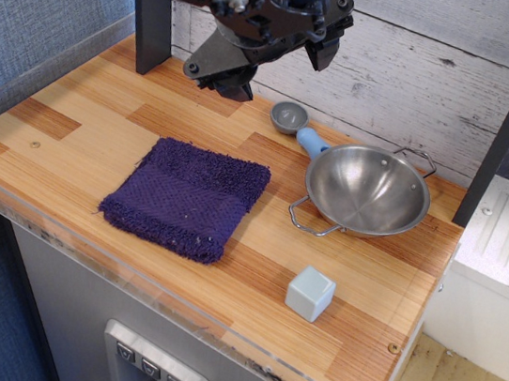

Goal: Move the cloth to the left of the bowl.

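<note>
Cloth (pixel 187 197) lies flat on the counter, already left of the bowl (pixel 366 188); my jaws hang spread, empty.

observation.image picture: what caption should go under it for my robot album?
Purple cloth lying flat left of the steel bowl on a wooden counter, robot claw raised above.

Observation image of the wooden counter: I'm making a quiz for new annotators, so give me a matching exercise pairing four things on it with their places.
Things:
1. cloth
2. bowl
3. pale blue cube
4. scoop

Places:
A. near the front edge, in front of the bowl
B. right side of the counter, close to the wall
C. behind the bowl, its handle reaching the rim
D. flat at the middle, left of the bowl

Pairs: 1-D, 2-B, 3-A, 4-C
</note>
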